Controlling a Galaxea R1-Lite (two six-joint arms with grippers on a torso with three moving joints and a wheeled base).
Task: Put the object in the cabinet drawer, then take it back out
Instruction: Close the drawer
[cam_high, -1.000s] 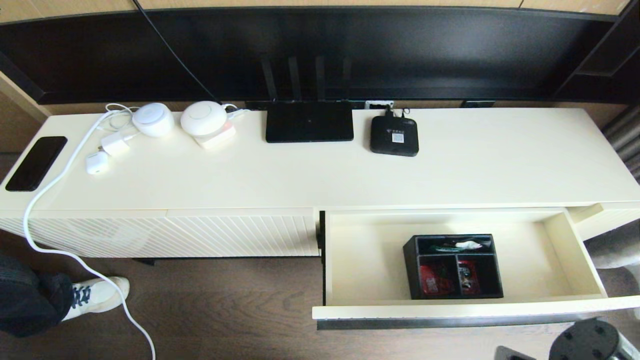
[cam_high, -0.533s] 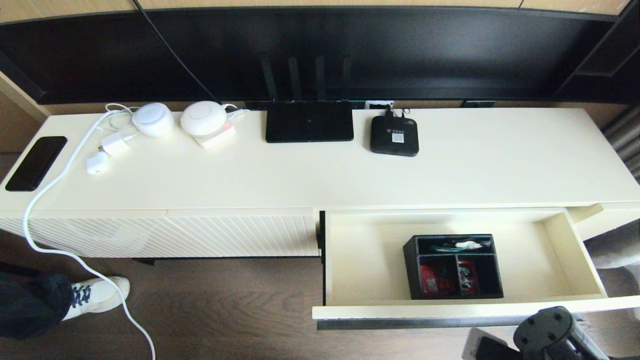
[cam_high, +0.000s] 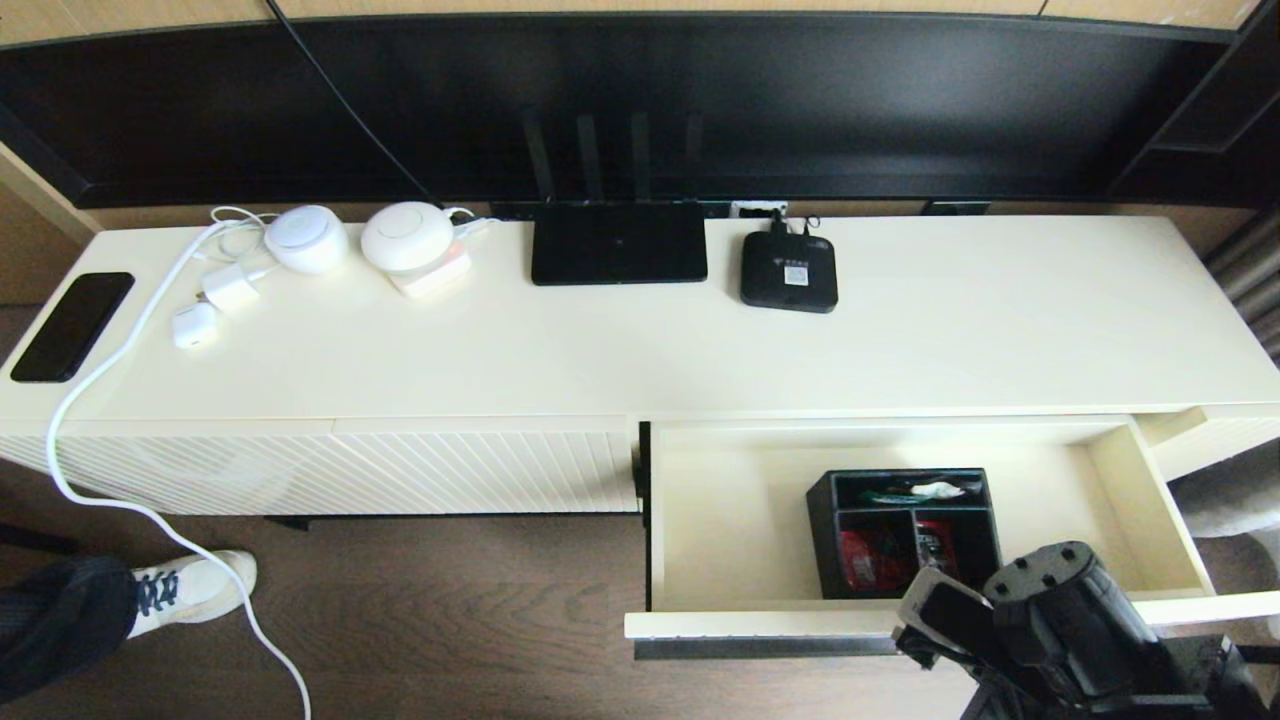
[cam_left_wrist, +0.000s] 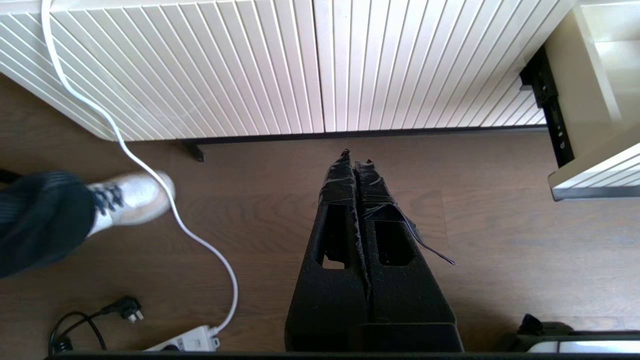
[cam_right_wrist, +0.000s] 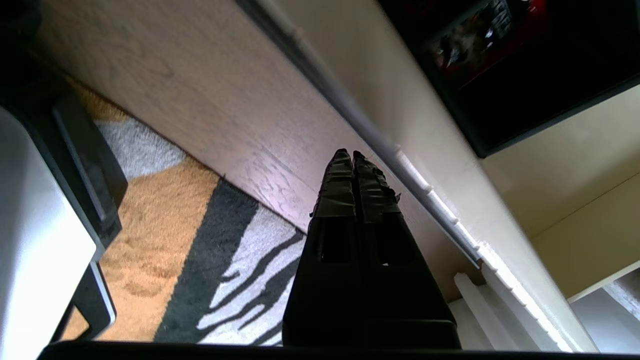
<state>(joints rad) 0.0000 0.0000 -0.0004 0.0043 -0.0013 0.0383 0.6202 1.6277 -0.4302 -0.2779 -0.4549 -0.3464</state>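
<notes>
In the head view, the organizer box sits unmoved inside the open cabinet drawer, near its middle. The right arm, only a dark stub at the bottom edge a second ago, has moved in and now overlaps the drawer's front rim and the box's near right corner. The person's shoe has shifted slightly.

The left wrist view shows the left gripper pressed closed over the wooden floor, parked before the ribbed panel.

In the right wrist view, the right gripper is clenched on nothing, just outside the drawer front.
</notes>
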